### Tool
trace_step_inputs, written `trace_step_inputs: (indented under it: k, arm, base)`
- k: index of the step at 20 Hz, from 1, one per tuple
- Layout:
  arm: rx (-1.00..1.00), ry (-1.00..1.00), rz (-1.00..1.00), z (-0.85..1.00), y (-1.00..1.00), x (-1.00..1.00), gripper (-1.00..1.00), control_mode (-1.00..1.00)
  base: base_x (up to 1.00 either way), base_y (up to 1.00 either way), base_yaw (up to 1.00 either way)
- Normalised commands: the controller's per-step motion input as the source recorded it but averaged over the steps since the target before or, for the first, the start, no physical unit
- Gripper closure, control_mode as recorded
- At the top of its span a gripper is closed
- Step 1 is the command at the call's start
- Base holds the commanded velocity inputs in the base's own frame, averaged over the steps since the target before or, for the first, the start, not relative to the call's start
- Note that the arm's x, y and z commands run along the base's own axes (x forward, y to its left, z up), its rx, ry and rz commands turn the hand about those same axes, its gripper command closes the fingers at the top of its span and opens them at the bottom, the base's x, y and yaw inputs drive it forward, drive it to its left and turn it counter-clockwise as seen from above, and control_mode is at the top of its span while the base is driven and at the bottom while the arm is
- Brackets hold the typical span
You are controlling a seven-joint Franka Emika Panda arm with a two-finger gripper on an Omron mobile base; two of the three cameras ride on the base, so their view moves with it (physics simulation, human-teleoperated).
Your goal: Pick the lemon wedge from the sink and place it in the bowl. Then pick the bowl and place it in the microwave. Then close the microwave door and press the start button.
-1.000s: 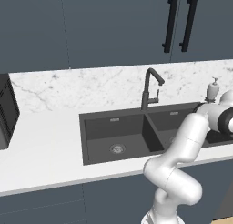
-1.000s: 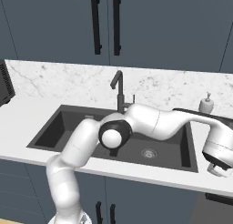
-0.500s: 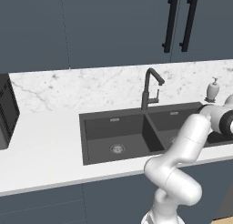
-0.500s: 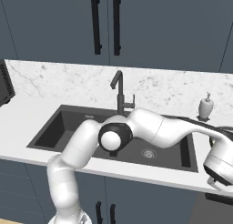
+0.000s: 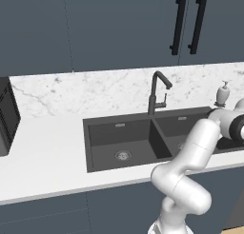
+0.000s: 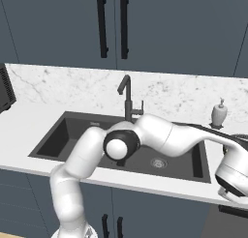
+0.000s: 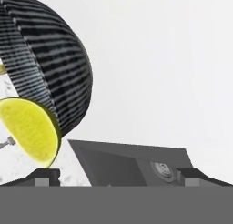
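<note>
Left base view: the sink (image 5: 143,138) has 2 dark basins with the faucet (image 5: 156,92) at its back rim. The arm reaches out toward 3 o'clock over the right basin, with a soap bottle (image 5: 221,94) behind it and plenty of bare counter (image 5: 43,152) at 9.

Right base view: the arm crosses in front of the right basin to 4 o'clock.

Hand view: the gripper (image 7: 117,176) is spread wide, pinching nothing. The lemon wedge (image 7: 31,130) sits at 9 o'clock against the ribbed bowl (image 7: 50,63), and the sink basin is at 6.
</note>
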Motion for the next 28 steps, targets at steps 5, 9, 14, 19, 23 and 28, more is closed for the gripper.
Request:
trace_step_inputs:
  k: [5, 9, 14, 19, 23, 28]
  arm:
    - [0.00, 0.00, 0.00, 0.00, 0.08, 0.11, -1.00, -1.00]
    - [0.00, 0.00, 0.00, 0.00, 0.01, 0.21, -1.00, -1.00]
    - [0.00, 0.00, 0.00, 0.02, 0.00, 0.24, -1.00, -1.00]
    - [0.00, 0.04, 0.00, 0.00, 0.00, 0.45, -1.00, -1.00]
    - [0.00, 0.03, 0.00, 0.00, -0.04, 0.41, -1.00, -1.00]
    - [0.00, 0.04, 0.00, 0.00, -0.29, 0.16, -1.00, -1.00]
  base:
    - [0.00, 0.00, 0.00]
    - [0.00, 0.00, 0.00]
    - [0.00, 0.00, 0.00]
    - [0.00, 0.00, 0.00]
    - [0.00, 0.00, 0.00]
    - [0.00, 0.00, 0.00]
